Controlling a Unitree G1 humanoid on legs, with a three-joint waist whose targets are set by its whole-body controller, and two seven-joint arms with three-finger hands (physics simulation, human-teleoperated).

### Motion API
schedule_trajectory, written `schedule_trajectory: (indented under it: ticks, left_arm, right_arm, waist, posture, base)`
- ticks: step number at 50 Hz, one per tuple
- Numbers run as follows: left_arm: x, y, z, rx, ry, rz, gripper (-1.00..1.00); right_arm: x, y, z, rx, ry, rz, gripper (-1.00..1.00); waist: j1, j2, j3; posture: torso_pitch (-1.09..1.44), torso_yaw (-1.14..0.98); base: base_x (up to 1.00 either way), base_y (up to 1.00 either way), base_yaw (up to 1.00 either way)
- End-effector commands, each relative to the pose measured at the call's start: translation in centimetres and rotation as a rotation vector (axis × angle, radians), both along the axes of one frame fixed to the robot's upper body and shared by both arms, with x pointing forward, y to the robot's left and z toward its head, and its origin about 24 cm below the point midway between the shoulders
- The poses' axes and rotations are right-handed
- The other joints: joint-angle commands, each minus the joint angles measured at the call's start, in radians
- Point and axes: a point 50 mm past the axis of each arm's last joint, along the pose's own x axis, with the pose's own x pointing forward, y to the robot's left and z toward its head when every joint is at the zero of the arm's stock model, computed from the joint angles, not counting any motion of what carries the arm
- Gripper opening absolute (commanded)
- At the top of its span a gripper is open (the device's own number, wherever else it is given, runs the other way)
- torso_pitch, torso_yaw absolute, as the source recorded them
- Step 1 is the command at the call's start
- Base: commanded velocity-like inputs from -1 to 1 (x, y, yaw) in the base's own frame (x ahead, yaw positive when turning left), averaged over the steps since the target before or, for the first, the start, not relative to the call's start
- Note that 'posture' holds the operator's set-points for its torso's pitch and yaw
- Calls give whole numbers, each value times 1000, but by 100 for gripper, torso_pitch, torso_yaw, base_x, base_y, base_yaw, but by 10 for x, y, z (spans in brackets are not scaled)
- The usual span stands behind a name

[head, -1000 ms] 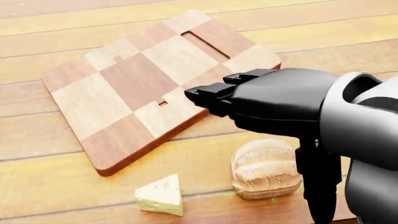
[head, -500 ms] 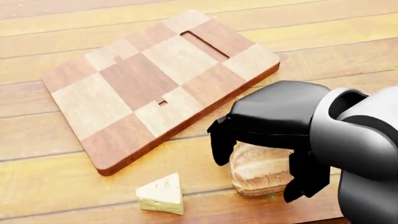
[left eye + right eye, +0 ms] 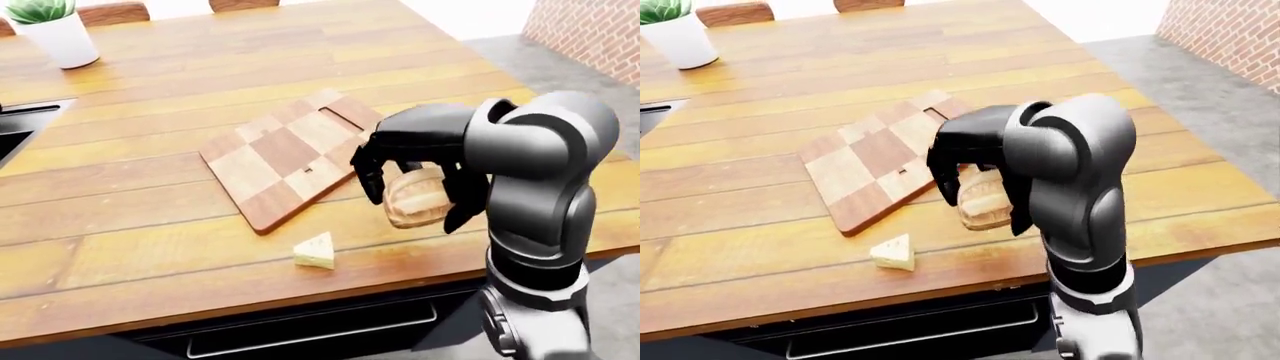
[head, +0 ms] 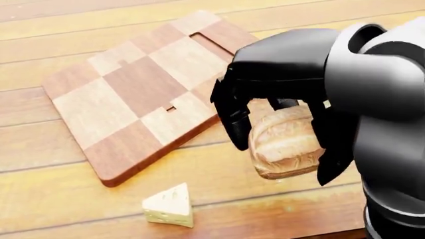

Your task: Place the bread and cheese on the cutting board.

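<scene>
My right hand (image 4: pixel 284 152) is shut on the bread (image 4: pixel 287 140), a crusty brown loaf, with black fingers (image 4: pixel 233 127) down both of its sides. The loaf hangs slightly above the wooden table, beside the lower right edge of the checkered cutting board (image 4: pixel 126 94). Nothing lies on the board, and its handle slot sits at its upper right end. The pale yellow cheese wedge (image 4: pixel 169 205) lies on the table below the board, left of the bread. My left hand is out of sight in every view.
A white pot with a green plant (image 3: pixel 60 36) stands at the table's top left. A dark sink (image 3: pixel 15 131) cuts into the left edge. The table's near edge (image 3: pixel 300 300) runs just below the cheese. A brick wall (image 3: pixel 590 30) rises at top right.
My right hand dropped from over the board onto the bread, closed round it and lifted it off the table, toward the board's edge. The cheese and board stayed put.
</scene>
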Motion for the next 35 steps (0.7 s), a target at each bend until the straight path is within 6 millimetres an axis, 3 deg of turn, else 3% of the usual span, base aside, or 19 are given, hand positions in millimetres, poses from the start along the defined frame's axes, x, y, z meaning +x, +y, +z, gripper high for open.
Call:
schedule_trajectory:
  ticks: [1, 9, 27, 35]
  left_arm:
    - [-8, -1, 11, 27, -59, 13, 100]
    - [-8, 0, 9, 26, -58, 13, 100]
    - [-8, 2, 8, 23, -57, 20, 100]
    - [-9, 2, 8, 21, -57, 20, 100]
  right_arm:
    - [1, 2, 21, 9, -73, 7, -100]
    - [24, 14, 70, 30, -143, 25, -100]
    - [91, 36, 114, 84, -223, 15, -100]
    - [106, 42, 112, 111, -240, -5, -100]
  waist:
    - [0, 5, -20]
    - [-5, 15, -18]
    - [-7, 26, -17]
    - [-6, 29, -15]
  posture:
    - [0, 0]
    - [0, 0]
    - [0, 0]
    - [0, 0]
  base:
    - [0, 0, 0]
    - [0, 0, 0]
    - [0, 0, 0]
    - [0, 0, 0]
